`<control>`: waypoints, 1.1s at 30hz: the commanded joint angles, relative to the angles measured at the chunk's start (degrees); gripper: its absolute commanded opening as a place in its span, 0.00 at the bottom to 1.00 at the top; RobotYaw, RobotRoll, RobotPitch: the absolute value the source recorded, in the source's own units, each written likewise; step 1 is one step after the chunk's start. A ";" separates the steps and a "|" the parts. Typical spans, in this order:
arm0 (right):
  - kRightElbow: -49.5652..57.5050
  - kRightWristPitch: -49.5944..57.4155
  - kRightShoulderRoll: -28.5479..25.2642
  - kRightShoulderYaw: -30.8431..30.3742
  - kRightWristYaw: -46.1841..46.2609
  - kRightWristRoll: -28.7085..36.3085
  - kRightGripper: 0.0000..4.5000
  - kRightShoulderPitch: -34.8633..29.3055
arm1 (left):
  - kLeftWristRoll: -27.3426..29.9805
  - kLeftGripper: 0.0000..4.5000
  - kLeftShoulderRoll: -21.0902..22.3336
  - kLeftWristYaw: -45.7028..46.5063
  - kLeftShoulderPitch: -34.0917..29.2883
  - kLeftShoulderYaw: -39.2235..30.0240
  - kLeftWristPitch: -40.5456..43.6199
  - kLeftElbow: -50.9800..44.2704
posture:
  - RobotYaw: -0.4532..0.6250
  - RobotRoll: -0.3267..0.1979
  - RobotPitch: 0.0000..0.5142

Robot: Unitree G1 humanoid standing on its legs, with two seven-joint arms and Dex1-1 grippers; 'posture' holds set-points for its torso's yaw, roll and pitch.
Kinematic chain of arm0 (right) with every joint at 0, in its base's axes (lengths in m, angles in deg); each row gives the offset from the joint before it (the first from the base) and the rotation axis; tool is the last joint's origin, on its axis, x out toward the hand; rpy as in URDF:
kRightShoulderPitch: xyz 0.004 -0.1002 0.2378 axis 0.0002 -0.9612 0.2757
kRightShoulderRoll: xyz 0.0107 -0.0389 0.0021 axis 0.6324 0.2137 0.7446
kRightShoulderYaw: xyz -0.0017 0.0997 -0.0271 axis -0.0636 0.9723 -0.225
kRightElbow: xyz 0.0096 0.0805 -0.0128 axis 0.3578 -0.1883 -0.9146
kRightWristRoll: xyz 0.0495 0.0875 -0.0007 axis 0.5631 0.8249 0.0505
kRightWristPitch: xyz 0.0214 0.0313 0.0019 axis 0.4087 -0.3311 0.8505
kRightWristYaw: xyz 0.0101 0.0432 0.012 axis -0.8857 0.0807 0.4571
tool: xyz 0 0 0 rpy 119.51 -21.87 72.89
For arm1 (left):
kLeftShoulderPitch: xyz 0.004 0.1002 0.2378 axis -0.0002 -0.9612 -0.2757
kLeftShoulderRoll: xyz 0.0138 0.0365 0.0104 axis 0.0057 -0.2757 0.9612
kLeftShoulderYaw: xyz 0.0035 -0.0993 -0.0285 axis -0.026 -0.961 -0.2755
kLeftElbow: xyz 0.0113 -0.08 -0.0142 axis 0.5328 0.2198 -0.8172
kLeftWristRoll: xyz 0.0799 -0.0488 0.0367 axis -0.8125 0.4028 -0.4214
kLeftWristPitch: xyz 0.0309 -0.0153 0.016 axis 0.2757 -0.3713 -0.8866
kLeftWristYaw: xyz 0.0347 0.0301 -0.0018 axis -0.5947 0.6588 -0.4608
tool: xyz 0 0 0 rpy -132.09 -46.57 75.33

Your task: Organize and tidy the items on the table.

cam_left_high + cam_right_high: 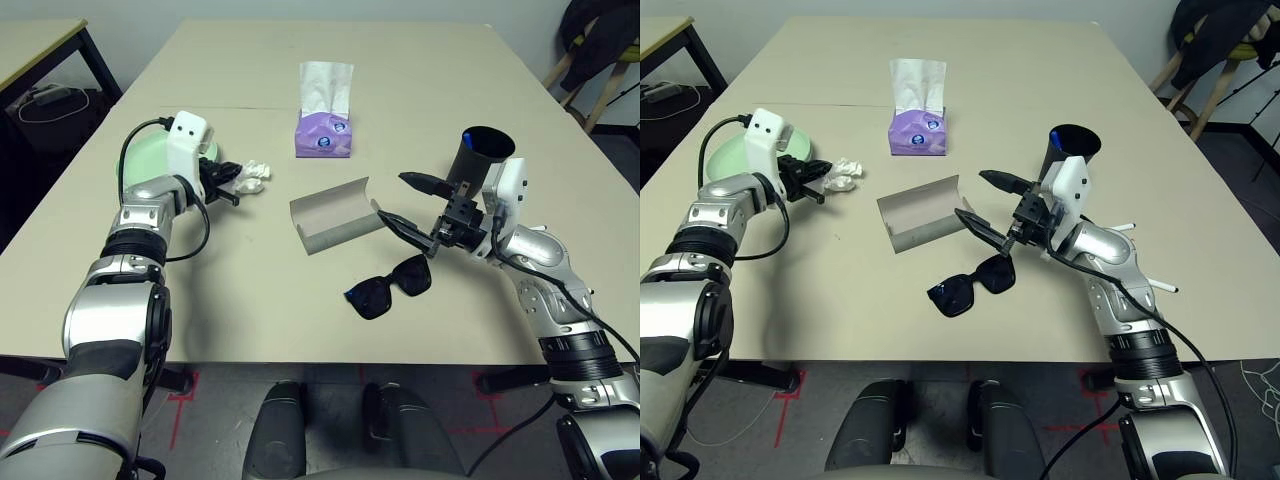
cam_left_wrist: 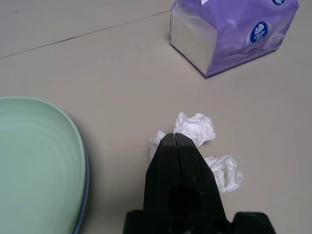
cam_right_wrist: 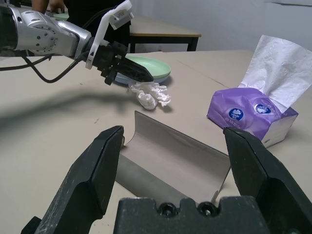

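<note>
Left gripper (image 2: pixel 174 138) pressed closed, empty, tips just over the crumpled white tissue (image 2: pixel 197 129), which lies on the table (image 1: pixel 420 90) beside the green plate (image 2: pixel 34 161). Right gripper (image 1: pixel 405 200) spread wide, holding nothing, just beside the open grey glasses case (image 1: pixel 333 212); black sunglasses (image 1: pixel 390 288) lie below it.

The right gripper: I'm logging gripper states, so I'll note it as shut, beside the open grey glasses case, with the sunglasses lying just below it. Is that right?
Not quite. The right gripper is open, its fingers spread wide, as the right wrist view shows. The rest holds: it is beside the open grey glasses case, with the sunglasses just below.
</note>
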 commanded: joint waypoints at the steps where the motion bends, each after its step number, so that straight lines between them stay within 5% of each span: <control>1: 0.28 -0.14 -0.09 0.07 -0.28 0.01 1.00 -0.23 | 0.63 0.01 0.56 -0.65 0.90 -0.59 1.21 -1.69 | 0.54 0.62 0.25; 13: 0.37 -0.02 0.35 -0.19 -0.28 -0.14 1.00 -0.20 | 4.27 0.01 2.15 5.49 6.15 -6.73 3.14 -2.21 | 0.55 0.62 0.24; 23: 0.22 -0.19 0.24 0.02 -0.53 -0.10 1.00 -0.28 | 1.57 0.01 5.73 20.43 8.85 -7.76 -1.73 3.75 | 0.54 0.62 0.24; 33: 0.71 -0.01 0.13 0.34 0.04 -0.11 1.00 -0.88 | 0.40 0.01 5.61 21.37 7.66 -6.81 -1.42 5.72 | 0.53 0.62 0.24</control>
